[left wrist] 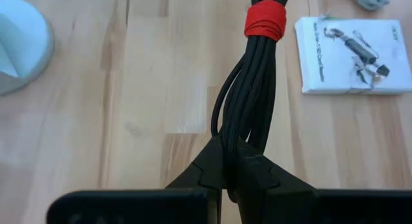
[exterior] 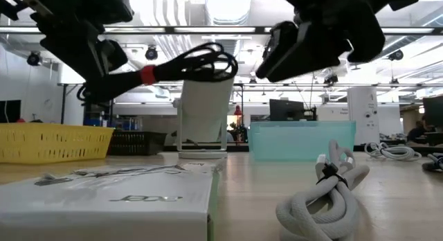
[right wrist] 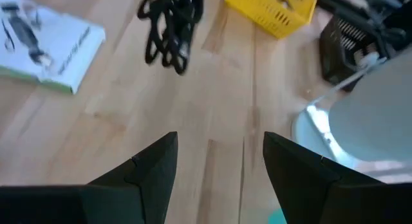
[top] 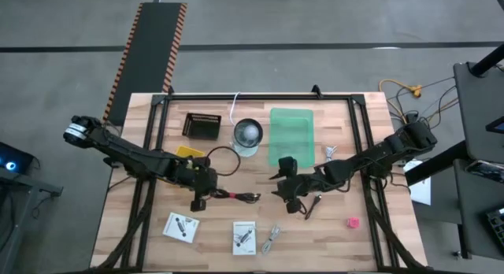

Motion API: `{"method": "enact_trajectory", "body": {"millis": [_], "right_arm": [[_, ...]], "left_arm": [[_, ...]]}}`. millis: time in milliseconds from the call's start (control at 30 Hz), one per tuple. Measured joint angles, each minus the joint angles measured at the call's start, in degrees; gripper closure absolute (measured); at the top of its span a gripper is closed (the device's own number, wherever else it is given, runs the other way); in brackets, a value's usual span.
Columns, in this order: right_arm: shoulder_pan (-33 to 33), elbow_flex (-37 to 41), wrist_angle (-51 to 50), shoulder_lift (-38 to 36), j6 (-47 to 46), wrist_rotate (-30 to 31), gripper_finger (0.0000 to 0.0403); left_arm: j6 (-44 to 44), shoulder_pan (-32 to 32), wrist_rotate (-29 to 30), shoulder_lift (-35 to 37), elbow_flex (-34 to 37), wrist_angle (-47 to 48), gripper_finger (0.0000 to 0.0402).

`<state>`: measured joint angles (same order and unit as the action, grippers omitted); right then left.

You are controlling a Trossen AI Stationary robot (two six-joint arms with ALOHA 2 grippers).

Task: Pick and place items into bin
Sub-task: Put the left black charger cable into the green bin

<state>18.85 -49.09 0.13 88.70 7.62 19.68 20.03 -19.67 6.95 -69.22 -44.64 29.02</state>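
Note:
My left gripper (top: 198, 198) is shut on the black coiled cable (top: 232, 197) with a red band (left wrist: 265, 21), left of the table's middle. In the low view the cable (exterior: 187, 64) is up in the air. My right gripper (right wrist: 219, 163) hovers open near the table's middle (top: 285, 194), touching nothing. The dark stick-like tool (top: 313, 205) lies just right of it. The pink-red lump (top: 353, 223) sits toward the near right. Two white printed cards (top: 181, 227) (top: 244, 237) and a grey coiled cord (top: 272, 238) lie along the near edge. The green bin (top: 291, 136) stands farther back. My left gripper pinches the cable between its two fingers (left wrist: 212, 166) at one end of the bundle (left wrist: 238, 130), below the red band. The bundle runs forward out of the fingers, along them. It is lifted clear of the table and sticks out nearly level toward the right.
A yellow basket (top: 189, 152), a black basket (top: 201, 126) and a white round-based stand (top: 247, 136) are behind the left gripper. A small white cord (top: 329, 153) lies right of the bin. Bare wood shows between the grippers and the cards.

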Motion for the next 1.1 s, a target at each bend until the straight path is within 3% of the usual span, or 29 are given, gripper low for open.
{"method": "enact_trajectory", "body": {"millis": [367,667,1100], "right_arm": [[0.00,-0.01,6.98,-0.47,-0.28,-0.05,0.0188],[0.00,-0.08,9.10,-0.49,-0.13,-0.24,0.0188],[0.00,-0.09,9.93,-0.54,1.62,-0.26,0.0188]], "left_arm": [[-2.68,0.01,4.57,0.69,0.00,0.28,0.0399],[-4.50,0.10,12.09,0.71,-0.35,-0.55,0.0400],[-7.37,0.10,12.56,0.70,-0.35,-7.96,0.0400]]}}
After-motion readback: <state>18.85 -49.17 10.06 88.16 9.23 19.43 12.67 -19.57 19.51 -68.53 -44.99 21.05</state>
